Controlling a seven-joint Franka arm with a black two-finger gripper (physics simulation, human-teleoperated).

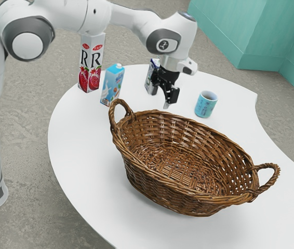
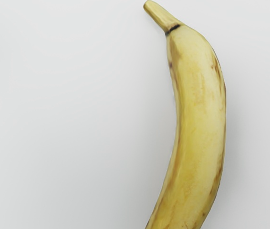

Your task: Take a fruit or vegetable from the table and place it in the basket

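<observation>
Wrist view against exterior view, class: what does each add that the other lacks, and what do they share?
Wrist view adds: a banana.
Exterior view adds: wicker basket, pomegranate juice carton, light-blue milk carton, another carton, blue cup, robot arm, teal structure, grey floor.
Both share: white tabletop.

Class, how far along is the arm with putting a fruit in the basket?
The approach is still under way: the claw is beyond the basket, with a banana below it. The banana isn't in its grip yet. Left to do: come down to it, secure it, carry it over and release it; the basket's visible inside is bare wicker.
</observation>
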